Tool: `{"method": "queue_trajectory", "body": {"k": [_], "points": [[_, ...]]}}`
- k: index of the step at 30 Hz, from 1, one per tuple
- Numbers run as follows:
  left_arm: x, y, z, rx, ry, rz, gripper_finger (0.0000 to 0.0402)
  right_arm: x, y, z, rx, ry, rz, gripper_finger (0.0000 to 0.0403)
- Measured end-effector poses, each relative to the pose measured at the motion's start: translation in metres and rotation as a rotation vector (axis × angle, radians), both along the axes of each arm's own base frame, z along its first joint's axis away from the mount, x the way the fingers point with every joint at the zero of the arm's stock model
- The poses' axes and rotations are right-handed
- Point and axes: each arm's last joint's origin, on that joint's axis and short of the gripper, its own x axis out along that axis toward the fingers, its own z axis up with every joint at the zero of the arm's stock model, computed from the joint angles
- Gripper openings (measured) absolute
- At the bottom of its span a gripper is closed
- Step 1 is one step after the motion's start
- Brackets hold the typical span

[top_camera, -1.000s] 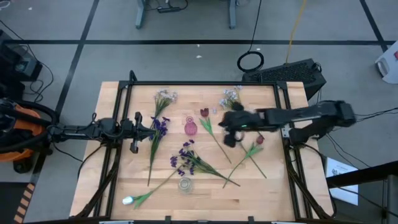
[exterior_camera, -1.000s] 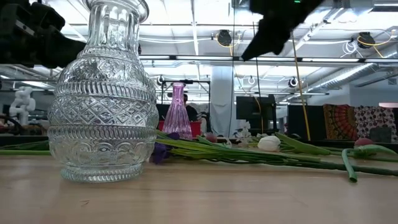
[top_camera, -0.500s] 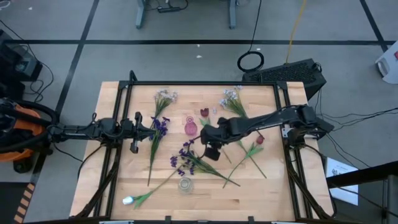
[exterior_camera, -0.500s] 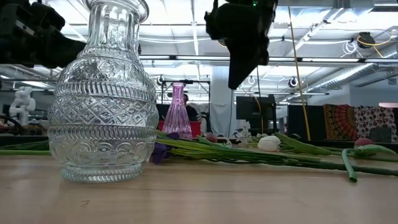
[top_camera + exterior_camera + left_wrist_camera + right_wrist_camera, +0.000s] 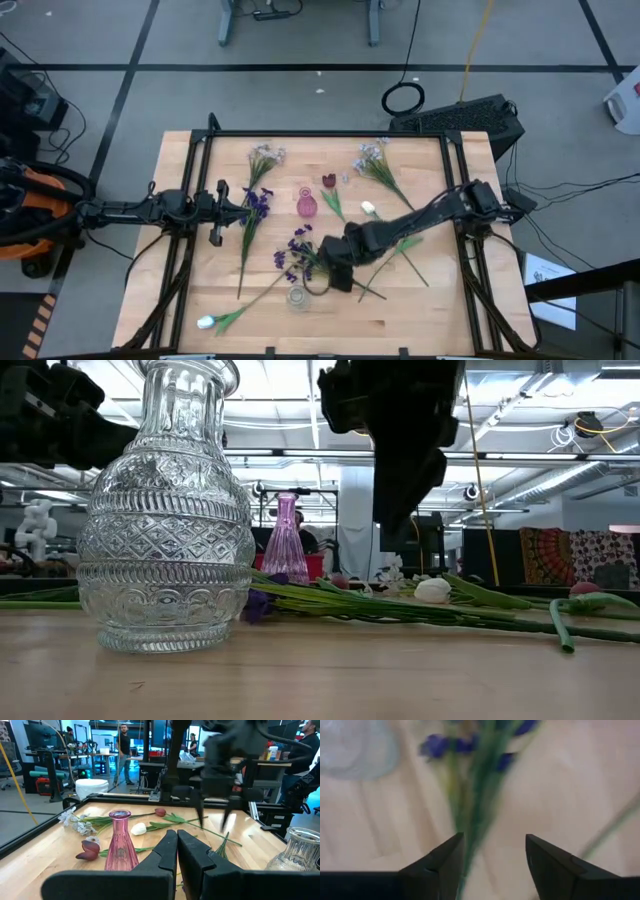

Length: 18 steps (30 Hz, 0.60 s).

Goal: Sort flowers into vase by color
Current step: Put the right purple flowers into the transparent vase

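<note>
Green-stemmed flowers lie flat on the wooden table [image 5: 200, 160]. Pale lavender-white clusters [image 5: 264, 154] [image 5: 372, 154] lie at the far side, and a dark purple cluster [image 5: 257, 200] lies by my left gripper [image 5: 222, 210], which is shut and waiting at the left. A red tulip [image 5: 328, 181] and a white tulip [image 5: 368, 208] lie near the pink vase [image 5: 306, 205]. My right gripper [image 5: 495, 855] hovers open over the stems of a second purple cluster [image 5: 470, 790], beside the clear glass vase [image 5: 298, 296]. The stems pass between the fingers, untouched.
Another white tulip [image 5: 205, 322] lies at the near left corner. The black frame rails [image 5: 190, 190] run along the table's left and right sides. In the low view the clear vase [image 5: 165, 510] stands close in front and the pink vase [image 5: 285, 540] farther back.
My right gripper has swung from the table's right middle toward the near edge and the left. It has come down over the purple flower stems next to the clear vase. The white tulip the arm had covered now shows. The flowers have not moved.
</note>
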Motion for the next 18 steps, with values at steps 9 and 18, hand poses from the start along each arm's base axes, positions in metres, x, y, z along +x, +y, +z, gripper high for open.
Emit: {"method": "queue_trajectory", "body": {"k": [9,18], "points": [[0.000,0.000,0.000,0.000,0.000,0.000,0.0020,0.009,0.013,-0.037,-0.032,0.051,-0.014,0.0218],[0.000,0.000,0.000,0.000,-0.002,0.000,0.0020,0.015,0.015,-0.064,-0.014,0.091,-0.031,0.0217]]}}
